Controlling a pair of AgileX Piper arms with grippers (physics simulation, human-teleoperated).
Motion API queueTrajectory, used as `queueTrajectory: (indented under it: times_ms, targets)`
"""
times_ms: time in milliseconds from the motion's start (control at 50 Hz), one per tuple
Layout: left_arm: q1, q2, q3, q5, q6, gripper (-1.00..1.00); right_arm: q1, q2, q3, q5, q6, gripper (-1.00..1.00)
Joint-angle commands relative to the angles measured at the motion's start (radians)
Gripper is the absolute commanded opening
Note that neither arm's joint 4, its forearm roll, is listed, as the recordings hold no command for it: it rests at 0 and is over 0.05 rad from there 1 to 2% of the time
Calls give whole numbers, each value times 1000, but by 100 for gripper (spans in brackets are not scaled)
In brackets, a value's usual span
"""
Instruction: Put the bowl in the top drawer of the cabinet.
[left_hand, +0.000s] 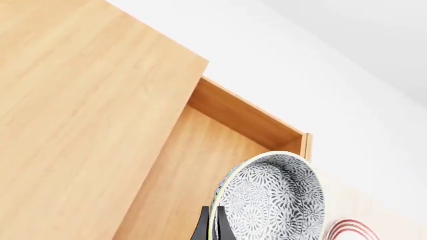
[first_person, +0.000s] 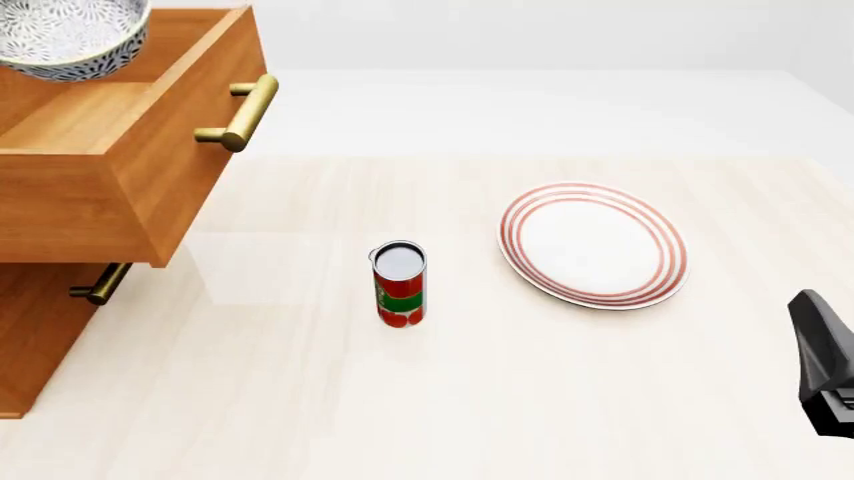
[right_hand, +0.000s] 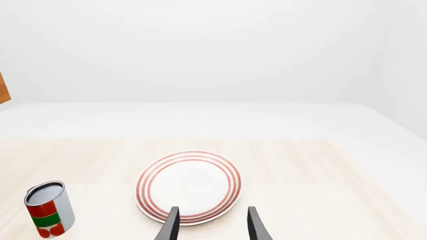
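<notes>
My left gripper (left_hand: 213, 227) pinching rim of patterned bowl (first_person: 70, 38), held above open top drawer (first_person: 127, 150) at far left. I'd centre over drawer floor, lower, then release. Right gripper (right_hand: 210, 225) parted, empty, near ringed plate (first_person: 594, 243).

The robot shows little of itself. At the near right edge of the front view, part of the right arm (first_person: 823, 365) appears as a black, glossy, angular block with bevelled faces that catch grey highlights, tapering to a blunt point at its upper end. In the right wrist view, the right gripper (right_hand: 212, 223) has two slim, flat, dark fingers with paler inner edges. In the left wrist view, the left gripper (left_hand: 212, 227) shows only two thin black finger blades.
</notes>
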Motion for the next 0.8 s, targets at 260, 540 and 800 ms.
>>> queueTrajectory:
  times_ms: [260,540,800]
  targets:
    - [12,34,19,-38,18,-100,0,0,0,0,0,100]
    - [16,58,34,-60,22,-100,0,0,0,0,0,100]
    - [24,72,41,-73,23,-100,0,0,0,0,0,100]
